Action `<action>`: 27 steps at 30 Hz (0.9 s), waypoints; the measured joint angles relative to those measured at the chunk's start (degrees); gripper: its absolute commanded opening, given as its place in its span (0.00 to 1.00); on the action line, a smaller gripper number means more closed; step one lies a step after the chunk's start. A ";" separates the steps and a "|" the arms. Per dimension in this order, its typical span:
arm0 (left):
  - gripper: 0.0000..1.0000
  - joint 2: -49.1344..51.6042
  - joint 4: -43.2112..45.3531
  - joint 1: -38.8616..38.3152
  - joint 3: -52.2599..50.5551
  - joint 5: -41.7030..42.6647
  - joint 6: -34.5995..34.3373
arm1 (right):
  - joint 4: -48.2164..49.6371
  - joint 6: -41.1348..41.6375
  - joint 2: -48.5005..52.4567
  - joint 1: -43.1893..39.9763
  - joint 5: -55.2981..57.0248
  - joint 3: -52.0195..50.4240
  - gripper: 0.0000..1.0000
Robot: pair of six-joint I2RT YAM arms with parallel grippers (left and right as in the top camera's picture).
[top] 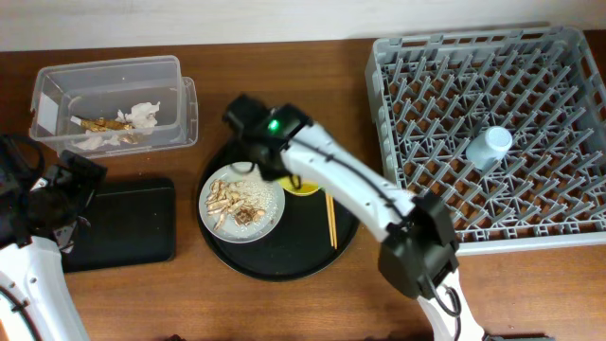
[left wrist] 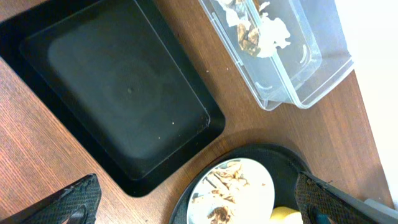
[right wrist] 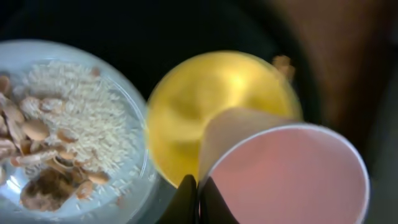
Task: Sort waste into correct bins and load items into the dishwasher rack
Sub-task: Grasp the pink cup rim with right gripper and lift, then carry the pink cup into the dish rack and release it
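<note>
The dishwasher rack (top: 530,85) sits far right, holding a light-blue cup (top: 490,145). By the yellow bowl (right wrist: 205,106), the right end effector (right wrist: 196,190) pinches the rim of the pink cup (right wrist: 286,177): lift straight up, clear the bowl, then swing. The left end effector (left wrist: 199,208) gapes wide

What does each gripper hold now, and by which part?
The right gripper is shut on the small pink cup, pinching its wall at the rim. The left gripper is open and holds nothing.
</note>
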 measured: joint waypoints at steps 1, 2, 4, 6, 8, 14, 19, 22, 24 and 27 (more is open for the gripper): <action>0.99 0.00 0.00 0.00 0.00 -0.02 0.00 | -2.73 -0.31 -0.13 -1.64 0.46 4.31 0.04; 0.99 0.00 0.00 0.00 0.00 -0.02 0.00 | -4.87 -0.70 -0.22 -2.82 0.68 7.34 0.04; 0.99 0.00 -0.02 0.00 0.00 -0.02 0.00 | -9.94 -1.79 -0.72 -6.29 1.16 14.01 0.04; 0.99 0.00 0.00 0.00 0.00 -0.02 0.00 | -14.23 -2.60 -1.29 -9.88 1.36 19.74 0.04; 0.99 0.00 0.00 0.00 0.00 -0.02 0.00 | -19.61 -3.21 -2.54 -15.45 1.57 26.67 0.04; 0.99 0.00 0.00 0.00 0.00 -0.02 0.00 | -21.49 -11.21 -7.08 -31.10 -8.48 31.08 0.04; 0.99 0.00 0.00 0.00 0.00 0.00 0.00 | -21.51 -14.03 -10.47 -40.19 -14.56 24.65 0.04; 0.99 0.00 -0.02 0.00 0.00 0.00 0.00 | -21.38 -15.47 -14.16 -44.70 -16.72 16.72 0.04; 0.99 0.00 0.00 0.00 0.00 -0.02 0.00 | -21.44 -16.59 -16.15 -47.04 -17.75 12.35 0.04; 0.99 0.00 0.00 0.00 0.00 -0.02 0.00 | -21.16 -18.34 -17.53 -51.80 -19.12 6.84 0.04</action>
